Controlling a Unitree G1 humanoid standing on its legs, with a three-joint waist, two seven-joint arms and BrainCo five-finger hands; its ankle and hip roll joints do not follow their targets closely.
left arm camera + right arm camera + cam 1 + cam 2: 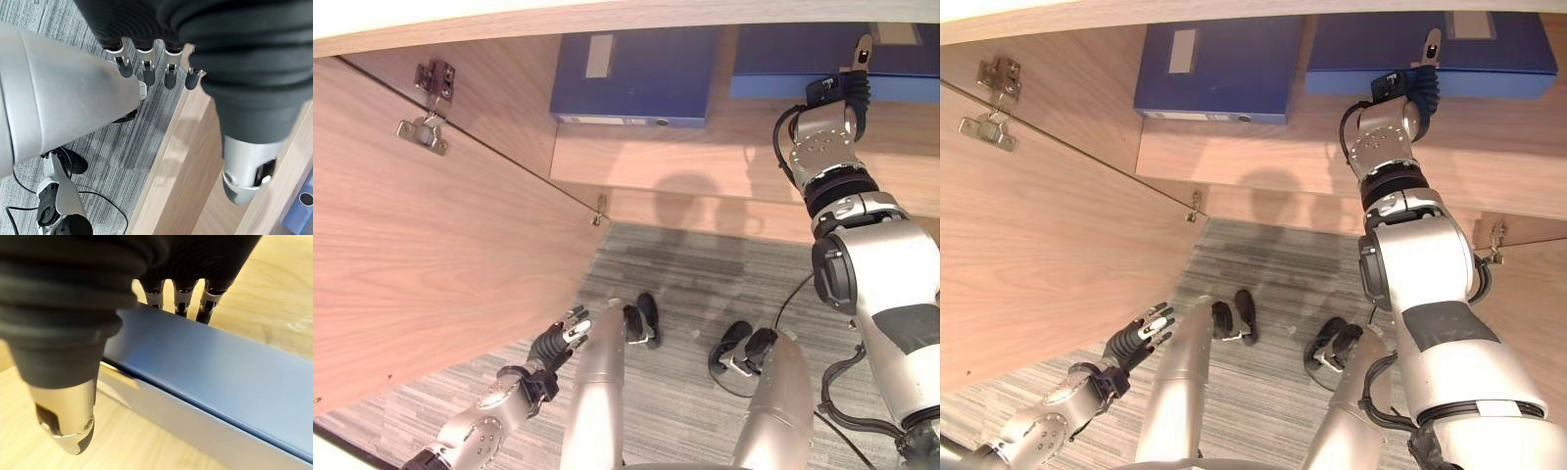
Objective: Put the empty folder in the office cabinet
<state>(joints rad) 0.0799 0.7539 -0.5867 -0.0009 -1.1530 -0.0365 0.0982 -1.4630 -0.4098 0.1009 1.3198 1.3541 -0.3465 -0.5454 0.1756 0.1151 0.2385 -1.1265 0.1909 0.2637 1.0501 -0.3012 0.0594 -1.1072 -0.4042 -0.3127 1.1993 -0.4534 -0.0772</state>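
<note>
Right hand (1400,98) on blue folder (1449,49) lying flat on cabinet shelf (1263,162), thumb straight over top, likely seating it. Left hand (558,343) idle, relaxed.

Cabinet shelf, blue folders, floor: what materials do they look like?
Shelf: light wood-grain board, probably laminate, matte. The folder under the right hand is right folder, and with left folder looks like smooth blue plastic-covered board with a slight sheen. Floor: grey striped carpet, going by its woven look.
</note>
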